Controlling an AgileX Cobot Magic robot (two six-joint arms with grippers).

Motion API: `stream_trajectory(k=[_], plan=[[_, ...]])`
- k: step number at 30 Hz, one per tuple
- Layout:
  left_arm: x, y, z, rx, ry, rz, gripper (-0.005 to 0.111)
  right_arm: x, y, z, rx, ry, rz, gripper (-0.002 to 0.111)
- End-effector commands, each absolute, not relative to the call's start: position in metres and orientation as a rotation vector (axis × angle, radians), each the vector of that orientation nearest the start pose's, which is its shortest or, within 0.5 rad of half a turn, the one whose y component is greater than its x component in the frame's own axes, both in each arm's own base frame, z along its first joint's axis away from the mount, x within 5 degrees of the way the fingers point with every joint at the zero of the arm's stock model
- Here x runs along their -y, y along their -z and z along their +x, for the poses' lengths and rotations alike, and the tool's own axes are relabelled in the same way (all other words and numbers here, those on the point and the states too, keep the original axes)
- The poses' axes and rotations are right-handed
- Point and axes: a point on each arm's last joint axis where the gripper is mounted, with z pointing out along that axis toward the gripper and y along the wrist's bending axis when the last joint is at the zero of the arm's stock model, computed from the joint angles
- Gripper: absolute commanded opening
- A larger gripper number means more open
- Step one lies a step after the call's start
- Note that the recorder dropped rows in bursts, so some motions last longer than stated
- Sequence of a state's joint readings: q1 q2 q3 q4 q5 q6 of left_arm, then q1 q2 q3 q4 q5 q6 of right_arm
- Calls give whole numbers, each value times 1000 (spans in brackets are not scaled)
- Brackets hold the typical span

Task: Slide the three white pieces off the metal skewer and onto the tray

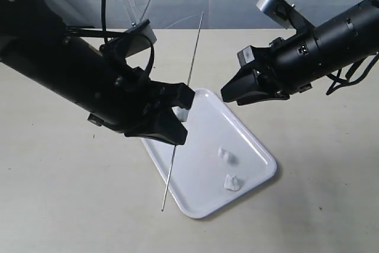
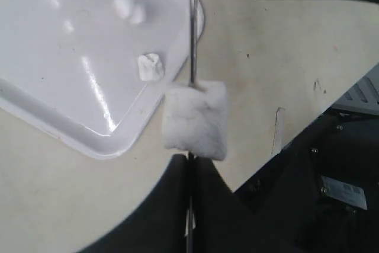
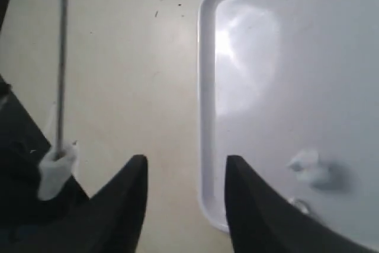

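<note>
Metal skewer [image 1: 193, 57]: 1 thin grey rod, steeply tilted, pinched at mid-length by the left gripper [image 1: 176, 122], whose jaws are pressed onto it. Its lower tip is near the tray's front rim; contact with the table [image 1: 53, 205] cannot be made out. White piece on skewer [image 2: 195, 119]: 1, threaded, just beside that gripper's tips. Loose white pieces: 2, lying apart on the tray [image 1: 198, 152], 1 [image 1: 227, 154] mid-tray, 1 [image 1: 231, 182] nearer a corner. Right gripper [image 3: 185, 167]: jaws spread, holding nothing, above the tray's rim and the adjoining table.
</note>
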State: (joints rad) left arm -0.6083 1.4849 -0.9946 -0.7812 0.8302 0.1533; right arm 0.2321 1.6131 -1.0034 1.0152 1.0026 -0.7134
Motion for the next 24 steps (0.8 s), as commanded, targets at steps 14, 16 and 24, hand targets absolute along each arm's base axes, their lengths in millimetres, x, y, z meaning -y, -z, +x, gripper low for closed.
stream_trajectory(k=[14,16,24], plan=[[217,-254,230,-2743,1065,318,0,-161,-252,267,-2528,-1433,-499,34],[217,-255,230,-2741,1073,313,0,-164,-252,266,-2526,-1428,-506,37],[219,-257,230,-2733,1101,293,0,-171,-251,265,-2520,-1418,-508,37]])
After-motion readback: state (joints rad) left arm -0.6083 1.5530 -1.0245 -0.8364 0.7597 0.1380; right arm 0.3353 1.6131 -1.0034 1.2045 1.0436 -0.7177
